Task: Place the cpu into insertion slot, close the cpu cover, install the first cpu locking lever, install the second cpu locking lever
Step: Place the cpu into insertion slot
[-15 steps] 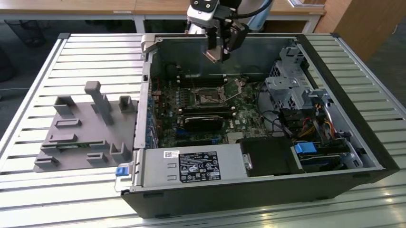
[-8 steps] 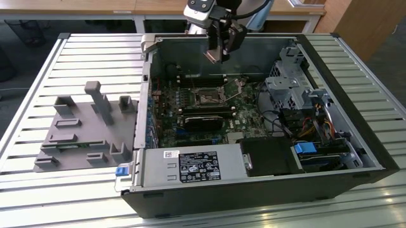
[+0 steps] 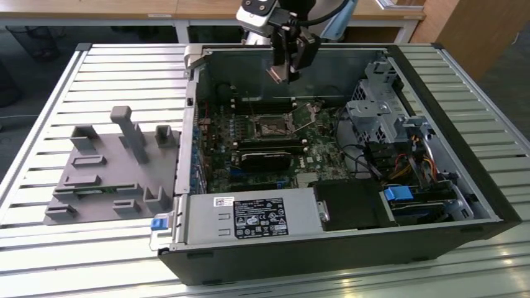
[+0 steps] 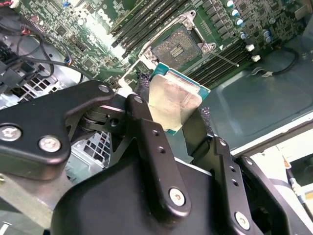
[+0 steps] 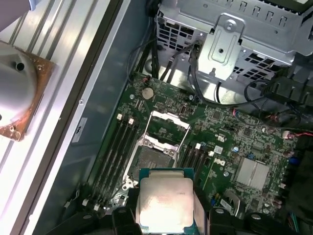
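Note:
My gripper (image 3: 282,69) hangs over the back of the open computer case (image 3: 463,186), shut on the cpu (image 3: 277,75). The cpu is a small square chip with a dull silver top and a green edge, pinched by two opposite edges (image 4: 175,99) (image 5: 165,201). The bare insertion slot (image 3: 271,127) lies on the motherboard below and ahead of it, well apart from it (image 4: 177,46) (image 5: 152,160). The cpu cover (image 5: 169,126), a silvery frame with a window, is swung open off the slot. A thin locking lever (image 4: 226,59) stands free beside the slot.
Memory slots (image 5: 117,147) flank the slot, and a black module (image 3: 265,160) sits in front of it. A metal drive cage (image 3: 374,115) with cables fills the exterior view's right. The power supply (image 3: 248,217) is at the front. A grey fixture (image 3: 108,167) lies outside the case.

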Controlling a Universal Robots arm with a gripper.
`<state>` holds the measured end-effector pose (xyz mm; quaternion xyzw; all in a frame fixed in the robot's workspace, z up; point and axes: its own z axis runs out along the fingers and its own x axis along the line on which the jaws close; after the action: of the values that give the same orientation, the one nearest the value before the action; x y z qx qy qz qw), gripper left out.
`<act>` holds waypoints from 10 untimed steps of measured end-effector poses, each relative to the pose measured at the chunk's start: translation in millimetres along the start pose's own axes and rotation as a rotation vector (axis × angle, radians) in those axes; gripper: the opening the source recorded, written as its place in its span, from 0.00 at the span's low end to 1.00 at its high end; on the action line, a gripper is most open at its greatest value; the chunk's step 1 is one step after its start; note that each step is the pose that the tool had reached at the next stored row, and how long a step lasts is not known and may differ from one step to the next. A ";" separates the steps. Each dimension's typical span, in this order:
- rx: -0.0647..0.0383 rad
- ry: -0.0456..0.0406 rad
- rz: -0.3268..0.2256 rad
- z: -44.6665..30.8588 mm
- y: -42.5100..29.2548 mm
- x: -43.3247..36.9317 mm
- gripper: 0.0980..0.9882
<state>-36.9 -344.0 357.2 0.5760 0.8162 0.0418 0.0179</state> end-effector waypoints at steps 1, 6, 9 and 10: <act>0.000 -0.0005 0.006 0.1 0.0 0.0 0.48; -0.001 -0.0033 0.037 0.7 -0.1 0.0 0.48; -0.001 -0.0050 0.056 1.1 -0.1 0.0 0.48; -0.001 -0.0055 0.062 1.2 -0.1 0.0 0.48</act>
<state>-36.9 -344.0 356.0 0.6011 0.7979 0.0412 0.0192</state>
